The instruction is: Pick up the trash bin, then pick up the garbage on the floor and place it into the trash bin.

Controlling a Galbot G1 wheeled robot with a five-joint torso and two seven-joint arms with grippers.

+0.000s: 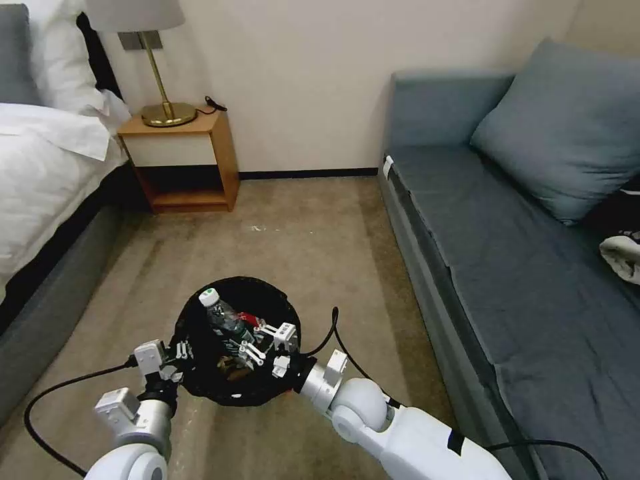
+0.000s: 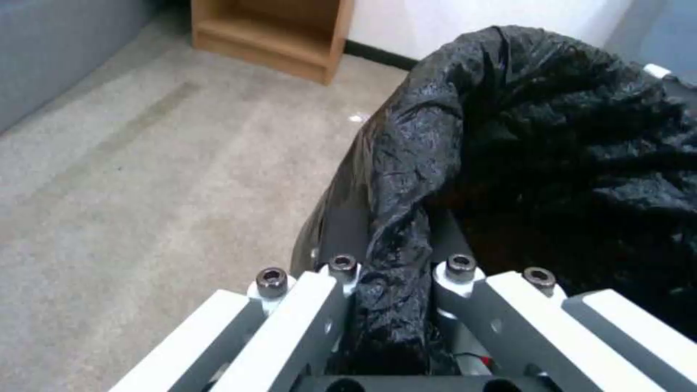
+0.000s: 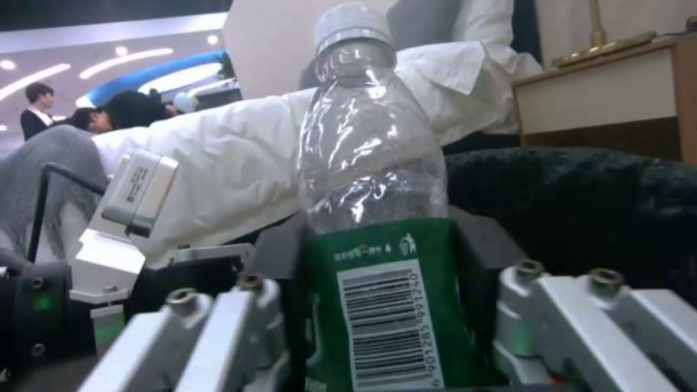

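R gripper (image 1: 257, 348) sits inside trash bin (image 1: 200, 383), jaws opening around clear bottle (image 1: 223, 319) w/ green label, cap up. L gripper (image 1: 179, 352) pinches bin's black bag rim, bin held off beige carpet (image 1: 280, 233). Red packet (image 1: 250, 319) half hidden behind bottle; other contents too dark to ID. Bed (image 1: 47, 173) to robot's L, nightstand (image 1: 180, 160) ahead, grey sofa (image 1: 507, 253) on R.
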